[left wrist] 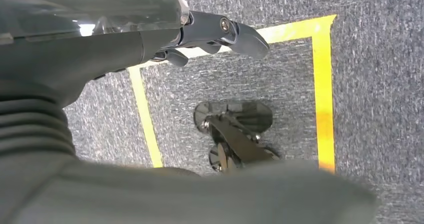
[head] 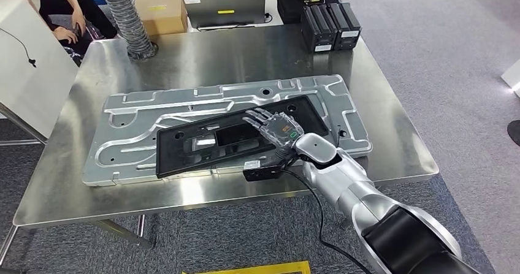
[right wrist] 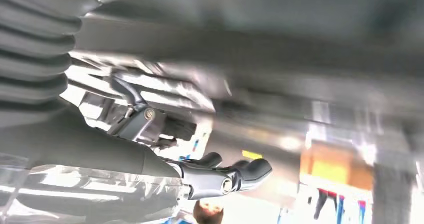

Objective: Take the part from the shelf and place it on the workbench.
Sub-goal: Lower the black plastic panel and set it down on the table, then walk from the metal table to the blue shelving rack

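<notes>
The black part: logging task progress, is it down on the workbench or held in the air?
Down. The black part lies flat on the silver panel on the workbench, with the right hand moving above it, fingers spread.

The part (head: 239,140) was a long, flat, black plastic frame with rectangular cut-outs along its middle and small round holes near its ends. It lay flat and slightly askew on a larger stamped sheet-metal panel (head: 184,105), silver-grey with raised ribs and rounded corners, which itself lay flat on the stainless tabletop (head: 245,56). The frame's right end rose a little toward the panel's far edge, and its near long edge ran close along the panel's near edge.
</notes>
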